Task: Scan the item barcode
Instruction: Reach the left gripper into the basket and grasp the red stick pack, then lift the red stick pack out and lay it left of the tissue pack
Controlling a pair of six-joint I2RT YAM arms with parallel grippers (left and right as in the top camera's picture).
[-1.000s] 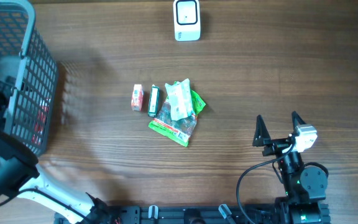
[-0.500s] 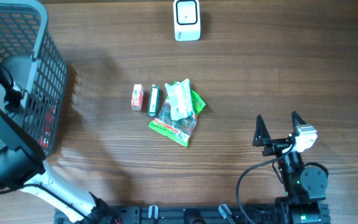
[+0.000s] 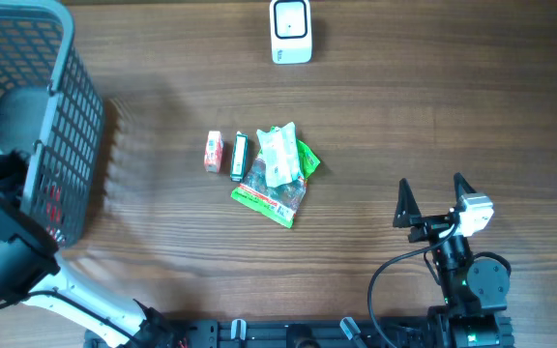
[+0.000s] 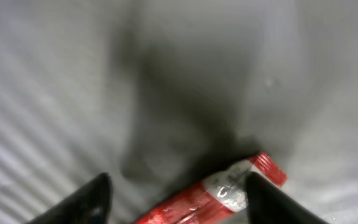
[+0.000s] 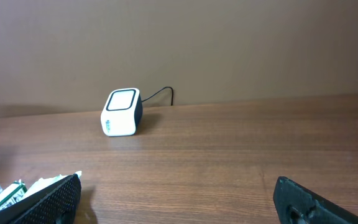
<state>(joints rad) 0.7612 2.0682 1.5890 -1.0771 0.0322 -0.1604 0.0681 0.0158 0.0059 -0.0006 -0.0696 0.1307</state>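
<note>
A white scanner [image 3: 290, 32] stands at the far edge of the desk [image 3: 433, 106]. Nearer the robot than it lie a small red box [image 3: 214, 152], a black stick [image 3: 239, 157] and green packets [image 3: 271, 196]. A grey basket [image 3: 66, 87] sits far to its left, and the right claw [image 3: 435, 200] gapes wide, well nearer and to its right.

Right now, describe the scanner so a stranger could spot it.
On the wooden table, follow the top edge of the overhead view. The scanner stands alone there: a small white box with a square window, far from the colourful packets heaped mid-table.

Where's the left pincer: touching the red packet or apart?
Cannot tell. Left wrist view is blurred: the left pincer straddles the red packet, one finger overlapping it; neither contact nor gap shows.
</note>
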